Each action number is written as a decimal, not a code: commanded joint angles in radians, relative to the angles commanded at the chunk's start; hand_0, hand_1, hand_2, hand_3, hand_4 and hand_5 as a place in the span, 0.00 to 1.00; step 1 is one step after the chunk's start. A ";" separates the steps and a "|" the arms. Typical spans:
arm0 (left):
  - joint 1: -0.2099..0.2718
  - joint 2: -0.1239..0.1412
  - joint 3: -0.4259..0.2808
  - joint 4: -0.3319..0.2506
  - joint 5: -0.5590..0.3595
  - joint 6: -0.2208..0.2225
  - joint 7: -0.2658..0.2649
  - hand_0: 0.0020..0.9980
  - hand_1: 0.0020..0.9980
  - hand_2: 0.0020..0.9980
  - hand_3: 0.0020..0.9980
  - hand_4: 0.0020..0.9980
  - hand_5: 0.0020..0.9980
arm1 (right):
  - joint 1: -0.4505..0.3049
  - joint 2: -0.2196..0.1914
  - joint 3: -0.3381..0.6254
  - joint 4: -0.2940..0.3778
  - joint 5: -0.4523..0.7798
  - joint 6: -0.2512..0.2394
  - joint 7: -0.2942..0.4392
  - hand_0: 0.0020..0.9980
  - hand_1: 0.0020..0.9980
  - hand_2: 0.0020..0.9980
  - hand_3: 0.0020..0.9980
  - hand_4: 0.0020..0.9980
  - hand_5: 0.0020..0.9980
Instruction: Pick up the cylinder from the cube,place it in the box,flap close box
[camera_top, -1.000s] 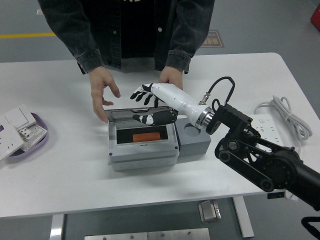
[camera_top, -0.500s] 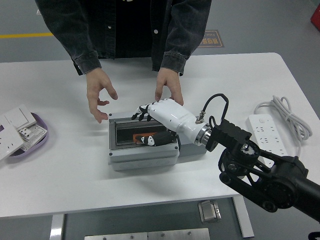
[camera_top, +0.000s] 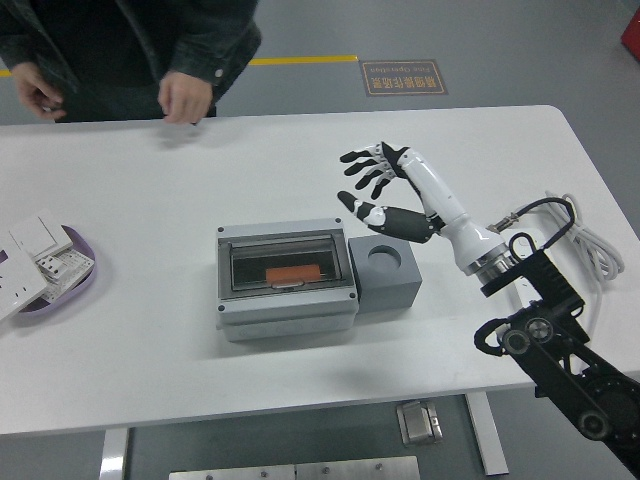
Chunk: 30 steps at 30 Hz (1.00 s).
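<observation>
The robot's right hand (camera_top: 385, 190) is up in the air now, over the white counter (camera_top: 300, 340), above and behind the dark grey cube with the round hole in its top (camera_top: 385, 275). A moment ago it was down on the grey plastic box (camera_top: 287, 283), pressing on the lid. Now it has pulled back and away to the right. Its fingers (camera_top: 362, 160) are half curled and it holds nothing.

The clear flap lid of the box (camera_top: 288, 268) lies flat and looks closed. Through it I can see the small orange cylinder (camera_top: 293, 273) lying inside the box. The hole in the cube is empty. So I think the job is as good as done: the cylinder is in the box and the flap is down.

The person at the far side has moved too. A moment ago both of the person's hands were close to the box. Now the person has stepped off to the top left corner, and the person's hand (camera_top: 187, 98) hangs by the far edge of the counter, well apart from the box.

The purple tray with white switch parts (camera_top: 70, 275) sits at the left edge, same as before. The white power strip with its cable (camera_top: 580, 240) lies at the right, partly hidden by the black arm. I do not see the robot's left hand at all.
</observation>
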 joint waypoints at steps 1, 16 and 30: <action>0.001 -0.001 0.000 0.000 -0.001 0.000 0.000 0.62 0.62 0.59 0.66 0.71 0.24 | -0.024 0.005 0.039 -0.011 0.048 0.006 0.011 0.35 0.47 0.58 0.65 0.74 0.43; -0.017 -0.002 0.000 0.000 -0.012 0.003 -0.004 0.62 0.62 0.59 0.66 0.71 0.23 | -0.073 0.061 0.340 -0.057 0.388 0.049 0.027 0.58 0.61 0.61 0.63 0.74 0.40; 0.011 0.009 0.019 -0.001 -0.040 0.007 0.003 0.62 0.63 0.59 0.66 0.71 0.24 | -0.167 0.083 0.412 0.020 0.345 0.095 0.027 0.71 0.65 0.66 0.63 0.77 0.31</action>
